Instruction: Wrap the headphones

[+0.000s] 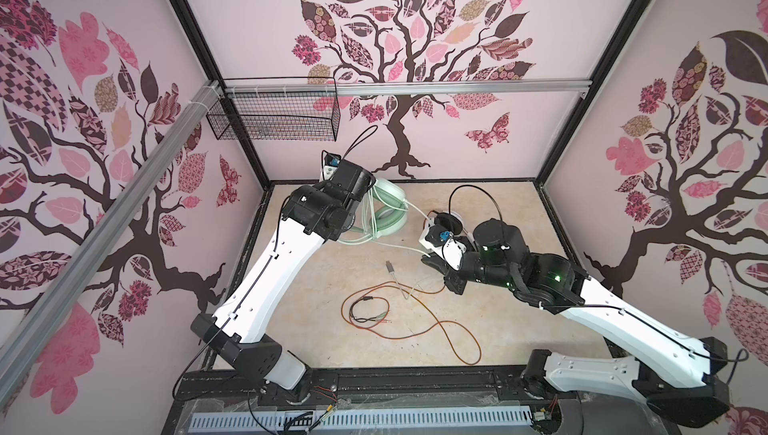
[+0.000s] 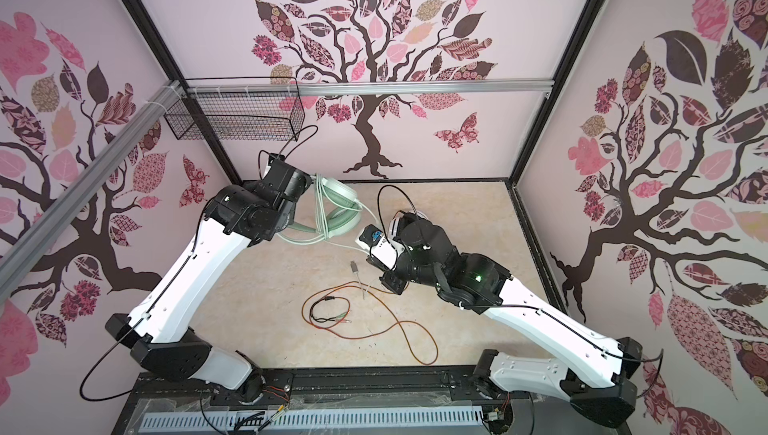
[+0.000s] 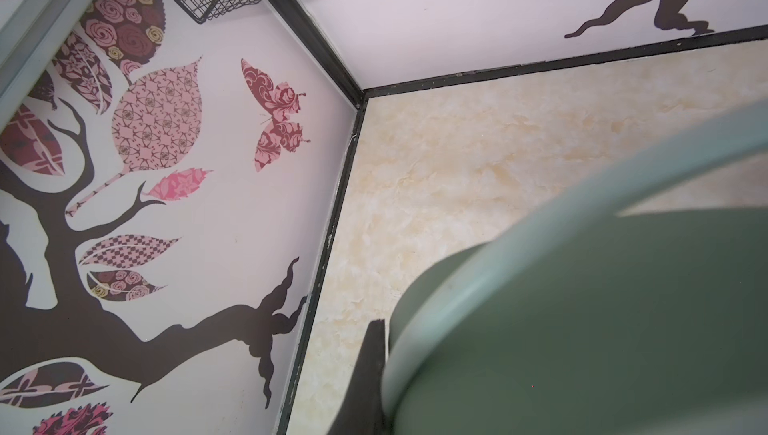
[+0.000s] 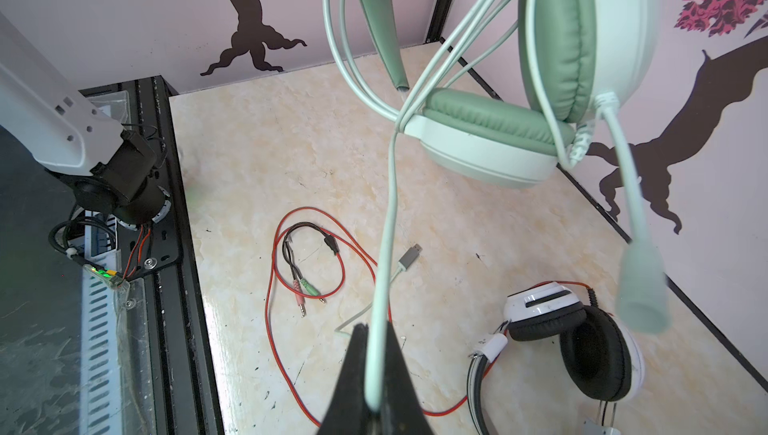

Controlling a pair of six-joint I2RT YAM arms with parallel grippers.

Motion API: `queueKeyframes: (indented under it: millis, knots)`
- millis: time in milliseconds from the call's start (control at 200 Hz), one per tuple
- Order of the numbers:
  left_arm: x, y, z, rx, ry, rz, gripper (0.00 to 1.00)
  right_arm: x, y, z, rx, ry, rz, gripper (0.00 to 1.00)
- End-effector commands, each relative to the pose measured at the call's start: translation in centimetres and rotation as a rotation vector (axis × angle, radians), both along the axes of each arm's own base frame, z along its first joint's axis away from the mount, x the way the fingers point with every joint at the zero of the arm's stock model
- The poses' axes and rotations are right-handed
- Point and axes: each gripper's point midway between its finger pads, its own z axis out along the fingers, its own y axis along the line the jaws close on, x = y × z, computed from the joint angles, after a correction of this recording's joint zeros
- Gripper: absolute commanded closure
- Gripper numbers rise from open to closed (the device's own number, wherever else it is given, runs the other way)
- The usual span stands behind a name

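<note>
**Mint-green headset (image 1: 388,208) aloft, cable pinched.**
Left gripper (image 3: 380,362) was clamped on the headband, holding the headset above the back left of the table (image 4: 291,142). Right gripper (image 4: 372,329) was pressed together on the pale green cable (image 4: 388,212), loops of which hung across the earcups. Judged: headset light and rigid, best held by the band; cable limp, smooth, apt to slip. White-and-black headset (image 4: 582,341) lay on the table, its orange-red cable (image 4: 269,287) loose.
</note>
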Motion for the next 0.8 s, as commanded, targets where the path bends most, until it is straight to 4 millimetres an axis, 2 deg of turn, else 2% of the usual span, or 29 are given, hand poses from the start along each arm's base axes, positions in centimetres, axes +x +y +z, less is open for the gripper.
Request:
queueKeyframes:
  millis: [0,235,495,665,790]
  knots:
    - [0.6,0.7,1.3,-0.031,-0.1,0.055,1.0,-0.9,-0.3,2.5,0.024,-0.025,0.025,1.0]
    - [0.6,1.4,-0.2,0.058,-0.045,0.093,1.0,-0.9,1.1,2.3,-0.083,-0.063,0.037,1.0]
    - [0.3,1.4,-1.5,0.125,0.016,0.093,1.0,2.5,2.0,2.8,-0.212,-0.203,-0.065,1.0]
    - [0.0,1.9,-3.0,0.18,0.05,0.102,1.0,5.4,1.4,3.5,-0.352,-0.364,-0.205,1.0]
    - [-0.4,2.6,-3.7,0.234,0.062,0.122,1.0,6.9,0.8,4.4,-0.419,-0.464,-0.283,1.0]
